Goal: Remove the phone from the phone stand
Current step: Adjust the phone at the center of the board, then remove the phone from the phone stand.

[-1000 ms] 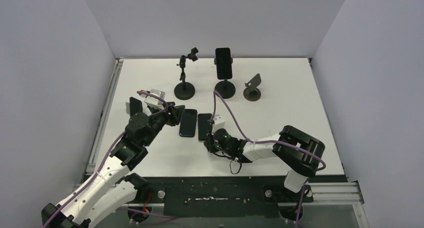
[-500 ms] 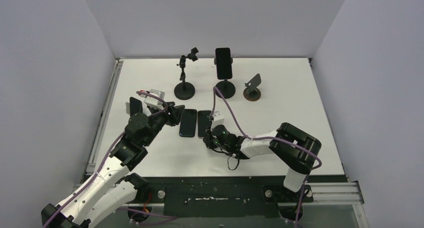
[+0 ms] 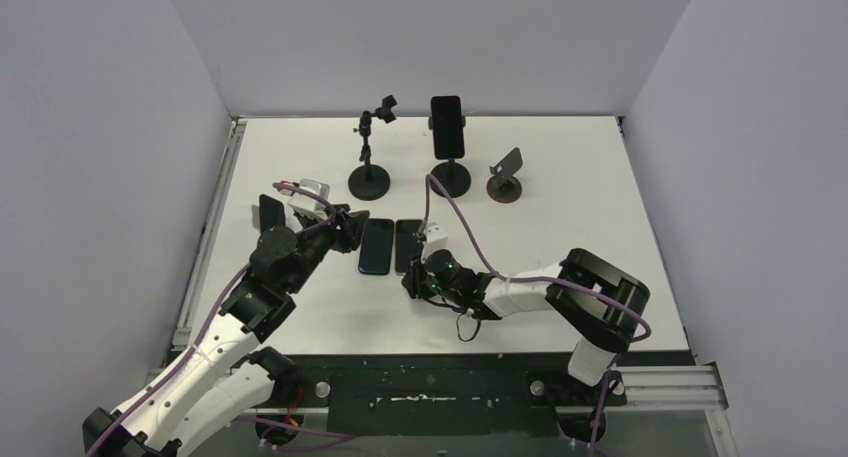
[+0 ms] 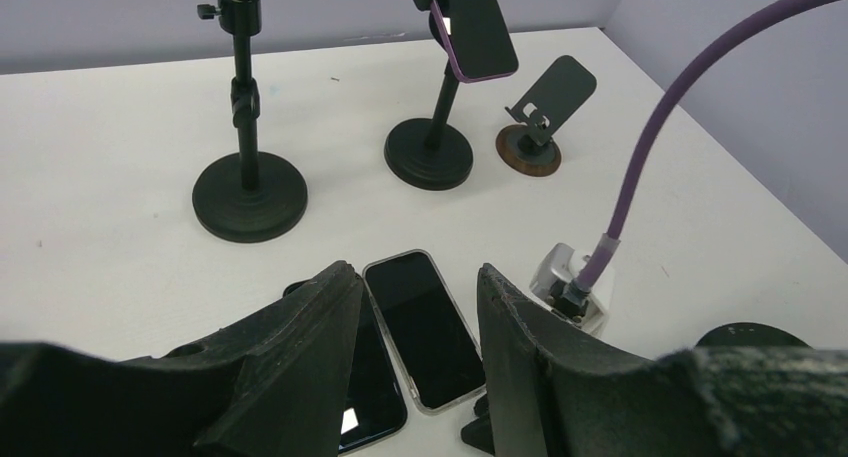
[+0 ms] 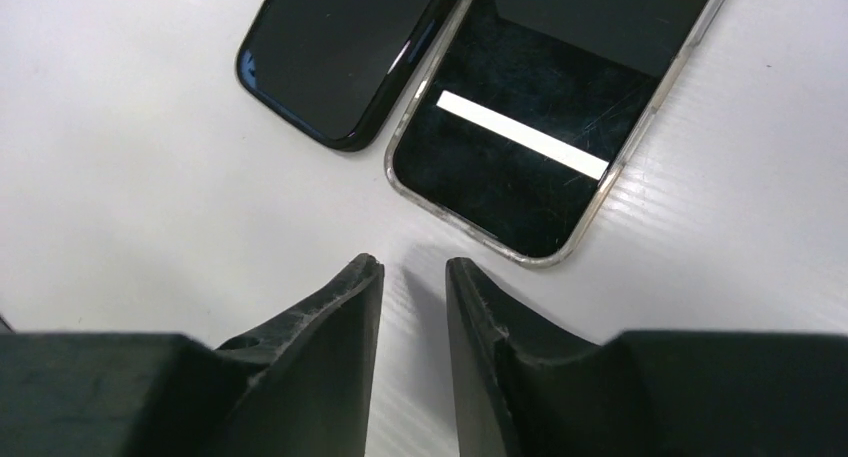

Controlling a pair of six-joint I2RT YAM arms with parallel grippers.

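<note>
Black phone (image 3: 447, 127) clamped upright on black round-based stand (image 3: 451, 178) near the far edge of the white table (image 3: 600, 227); phone top cropped in left wrist view. Left gripper (image 4: 418, 277) moderately parted, right gripper (image 5: 412, 267) narrowly parted, both empty.

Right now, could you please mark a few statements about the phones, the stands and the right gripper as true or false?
1. The middle stand holds a phone. True.
2. The small brown-based stand holds a phone. False: it is empty.
3. A dark-cased phone and a clear-cased phone lie flat side by side on the table. True.
4. The right gripper grips the clear-cased phone. False: its jaws are slightly apart and empty, just short of that phone's near end.
</note>
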